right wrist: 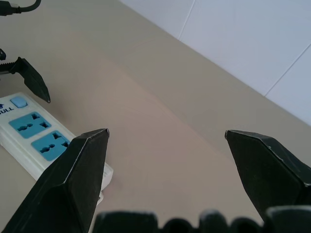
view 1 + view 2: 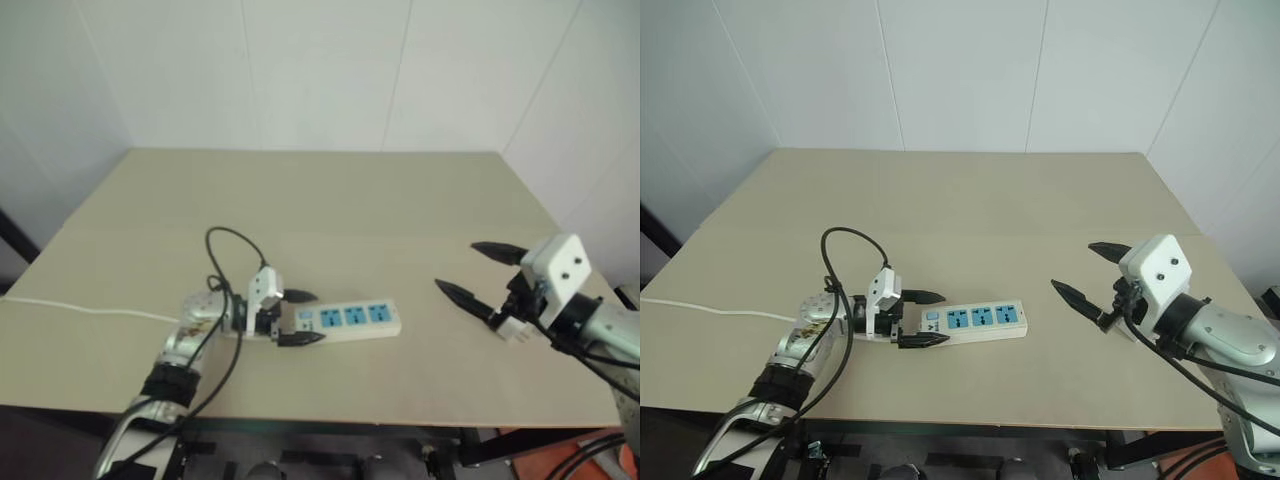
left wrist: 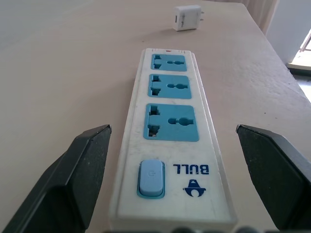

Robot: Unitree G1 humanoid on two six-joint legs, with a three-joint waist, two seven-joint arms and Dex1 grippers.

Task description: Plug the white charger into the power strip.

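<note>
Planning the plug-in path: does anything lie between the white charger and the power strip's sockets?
Nothing visible does. The white charger lies on bare table past the power strip's far end, apart from it; all three sockets are uncovered.

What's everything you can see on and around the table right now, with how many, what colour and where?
power strip: one, white with three blue sockets, near the table's front edge.
white charger: one, white, lying on the table beyond the strip's far end.
cord: one, thin white, running off the table's left edge.
table: one, beige, against white walls.
left gripper: one, black fingers open, either side of the strip's switch end.
right gripper: one, black fingers open, right of the strip.
</note>
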